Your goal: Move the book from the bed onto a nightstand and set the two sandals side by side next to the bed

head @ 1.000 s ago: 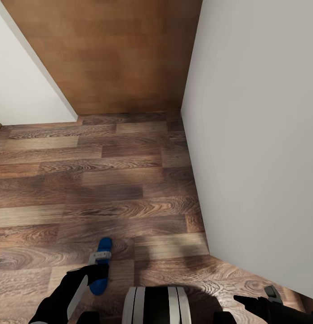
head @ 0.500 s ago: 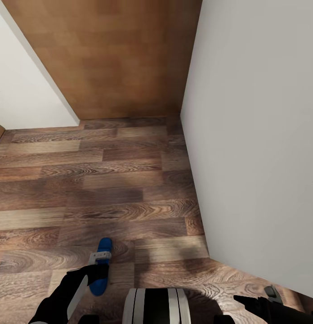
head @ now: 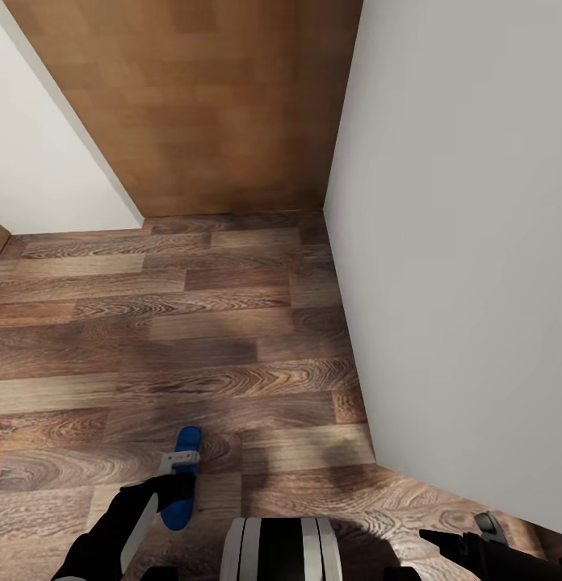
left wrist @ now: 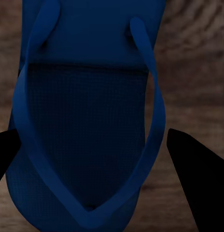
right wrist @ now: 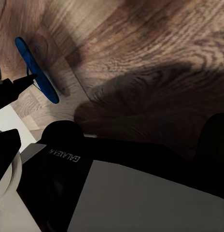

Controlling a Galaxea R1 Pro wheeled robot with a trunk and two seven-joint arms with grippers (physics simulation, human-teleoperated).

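Note:
One blue sandal (head: 186,444) hangs just above the wood-plank floor (head: 192,339), low in the head view, with my left gripper (head: 178,484) shut on it. The left wrist view looks straight onto the sandal (left wrist: 88,111), its sole and straps lying between my two dark fingers (left wrist: 194,174). The same sandal (right wrist: 37,72) shows edge-on in the right wrist view, off the floor. My right gripper (head: 467,534) is at the head view's lower right, open, with nothing between its fingers (right wrist: 8,92). The book, the bed and the nightstand are out of view.
A tan wooden door (head: 200,105) stands ahead. A white wall (head: 459,242) runs close along my right and juts toward my right arm. Another white wall (head: 47,161) is at the far left. My own trunk (head: 281,549) is at the bottom.
The whole head view has shifted slightly, so the camera moved a little toward the door. The sandal stays in my left gripper, and both arms keep their pose.

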